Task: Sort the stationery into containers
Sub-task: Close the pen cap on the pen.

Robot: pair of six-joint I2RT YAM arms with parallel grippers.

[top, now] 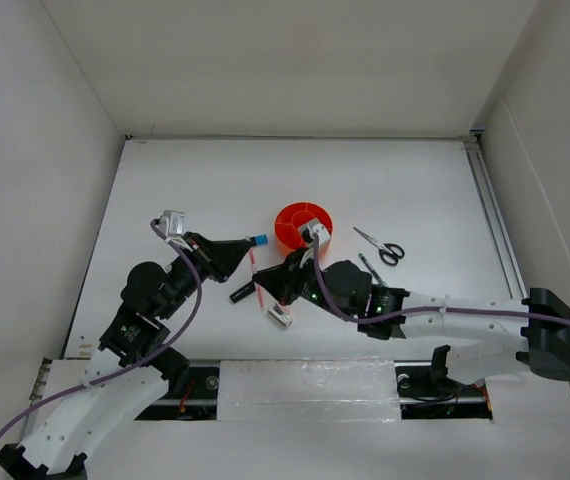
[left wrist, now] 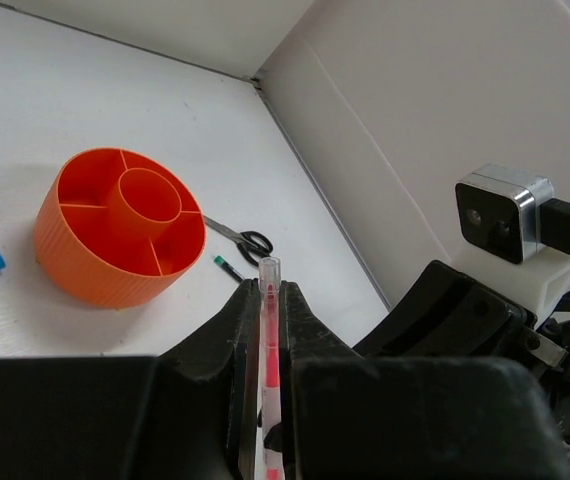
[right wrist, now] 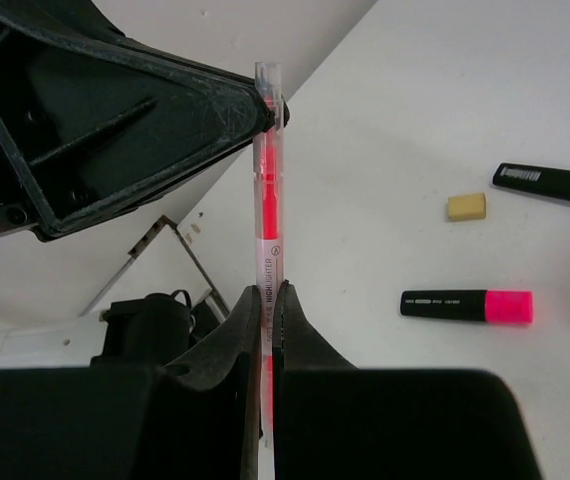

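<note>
Top view: the left gripper [top: 248, 251] and the right gripper [top: 264, 286] meet left of centre. The left is clamped near one end and the right around the middle of the single pink pen [top: 256, 268], which hangs between them above the surface [top: 185, 190]. Its long axis runs near to far. The one organiser [top: 281, 232] sits just up and right of the pen, beside the right wrist, so the right arm looks better placed for the drop. One pair of scissors [top: 380, 245] and one thin black pen [top: 370, 267] lie to its right. One clip piece [top: 281, 318] lies nearer the bases.

Left wrist view: the pink pen is pinched between the closed fingers, and the organiser is ahead and to the left. No item shows in the compartments in view.

Right wrist view: the right gripper holds the pink pen around the middle and the left gripper nips its top. On the surface lie two markers, one pink-capped [right wrist: 465, 304] and one blue-capped [right wrist: 550, 183], and one eraser [right wrist: 466, 206], all apart from each other.
</note>
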